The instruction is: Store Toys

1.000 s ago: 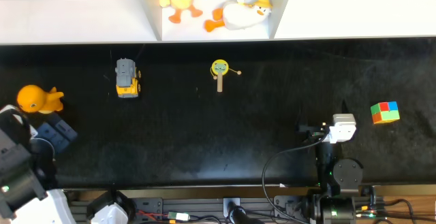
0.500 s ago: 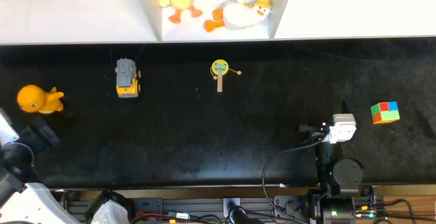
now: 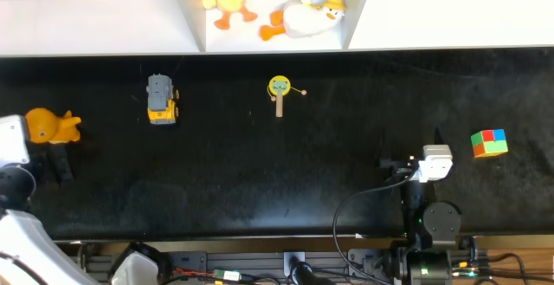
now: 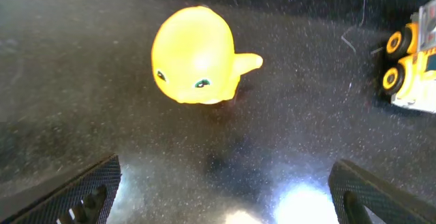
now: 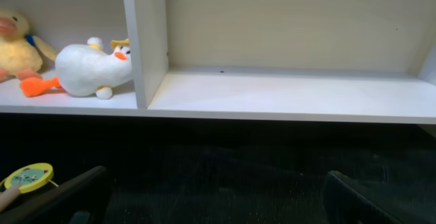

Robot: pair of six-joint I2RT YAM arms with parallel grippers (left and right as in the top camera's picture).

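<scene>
the left gripper (image 4: 228, 186) is held wide open and empty, the orange toy (image 4: 197, 54) being set just ahead of its jaws, untouched, while the right gripper (image 5: 211, 197) is likewise spread wide, nothing held.

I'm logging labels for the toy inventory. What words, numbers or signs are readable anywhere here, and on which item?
None: no text is readable in any view.
yellow truck: any markings are too small to read.
rattle drum: a picture on its face, no legible letters.
orange toy animal, colour cube, white plush duck: no print visible.
</scene>
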